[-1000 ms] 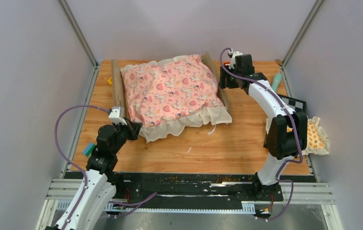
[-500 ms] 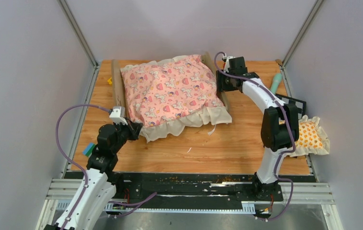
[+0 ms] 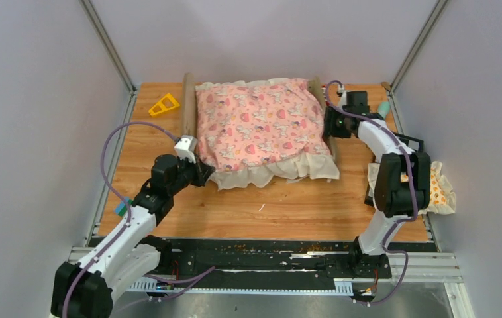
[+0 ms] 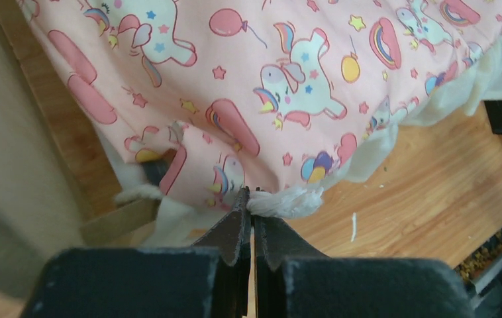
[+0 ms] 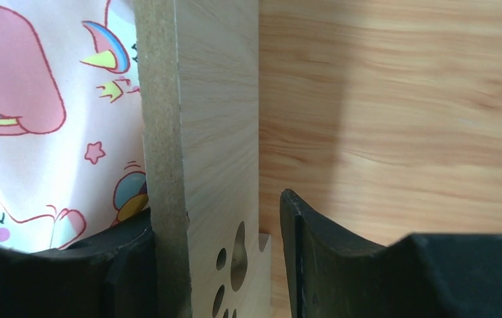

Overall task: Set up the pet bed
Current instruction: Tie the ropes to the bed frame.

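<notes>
My L gripper (image 4: 251,199) is pressed together at the tips, w/ the quilt's white ruffle (image 4: 285,202) nipped btwn them. It's thin cloth and no gap shows. The ruffle bunches just R of the tips, and the pink unicorn-print quilt (image 4: 288,79) spreads out ahead of the fingers. Just L of the tips a light-wood bit of the frame (image 4: 112,222) pokes out from under the cloth. Bare table (image 4: 434,179) lies off to the R.

My R gripper (image 5: 215,212) stands apart, straddling the headboard (image 5: 215,99) edge-on. The L finger (image 5: 102,255) sits against the board's quilt side. The R finger (image 5: 328,252) is off the wood, w/ a strip of table showing btwn. So it's around the board, not clamped. The paw-print cutout (image 5: 232,258) sits right btwn the fingers, and the quilt is pressed up to the board's L face.

From overhead, the pet bed (image 3: 187,99) is on the table's far half, btwn my two grippers. The L gripper (image 3: 202,173) is at its near-L corner and the R gripper (image 3: 331,122) is at the R end board. Inside the frame the quilt (image 3: 258,126) sits puffed up btwn both end boards, its ruffle spilling over the near side onto the table. Whatever's under it is hidden.

Outside the bed, a yellow triangle piece (image 3: 164,105) lies just L of the L end board. An orange-patterned pillow (image 3: 437,189) lies behind my R arm's elbow at the table's R edge, well apart from the bed.
</notes>
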`<state>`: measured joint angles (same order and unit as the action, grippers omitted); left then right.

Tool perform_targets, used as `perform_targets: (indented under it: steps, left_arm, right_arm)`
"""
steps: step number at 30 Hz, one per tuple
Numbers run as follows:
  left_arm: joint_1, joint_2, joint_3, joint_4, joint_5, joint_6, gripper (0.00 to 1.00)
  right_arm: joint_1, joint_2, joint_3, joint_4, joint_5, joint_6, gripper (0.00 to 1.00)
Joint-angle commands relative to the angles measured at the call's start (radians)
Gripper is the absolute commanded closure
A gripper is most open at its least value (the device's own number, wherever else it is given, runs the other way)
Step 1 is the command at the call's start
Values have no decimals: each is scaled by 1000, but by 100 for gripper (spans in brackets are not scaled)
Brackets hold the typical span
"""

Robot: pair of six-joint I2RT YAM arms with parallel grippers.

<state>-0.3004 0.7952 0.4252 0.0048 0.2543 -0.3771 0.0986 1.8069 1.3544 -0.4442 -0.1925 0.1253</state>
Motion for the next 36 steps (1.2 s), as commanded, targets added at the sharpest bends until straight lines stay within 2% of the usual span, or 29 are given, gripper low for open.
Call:
perform_targets:
  steps: [1, 6, 8, 10, 14, 17, 23, 26, 29, 31, 34, 36]
  left_arm:
    - [-117, 107, 104, 135, -34, 63, 100]
    - [-127, 264, 169, 219, -37, 62, 100]
    - [-137, 320, 203, 235, -5, 73, 100]
    - [-144, 350, 239, 230, 11, 92, 100]
    - [-144, 355, 261, 202, 1, 135, 100]
    - [-145, 365, 269, 178, -17, 162, 100]
    - [-144, 410, 275, 160, -62, 186, 100]
    - [-144, 422, 273, 155, -75, 186, 100]
    - [-144, 412, 273, 137, -108, 185, 100]
    - [-144, 402, 276, 102, -140, 185, 100]
    - [-144, 378, 269, 48, -181, 182, 100]
    - [-144, 363, 254, 37, -194, 176, 100]
  right_arm:
    - [-222, -83, -29, 36, 169, 12, 100]
    - [-235, -81, -6, 21, 143, -160, 95]
    - [-235, -82, 3, 27, 130, -175, 85]
    - [-235, -96, 12, 28, 90, -169, 68]
    - [-234, -212, -49, 115, 13, -134, 57]
    - [-233, -330, -105, 193, 27, -89, 51]
    - [-220, -593, -250, 333, 25, -73, 39]
    - [-204, -691, -320, 381, 46, -104, 38]
    - [-179, -752, -364, 425, -104, -97, 42]
    - [-66, -768, -377, 433, -181, -139, 43]
    - [205, -769, -383, 401, -169, -312, 43]
    - [350, -753, -416, 453, -184, -322, 43]
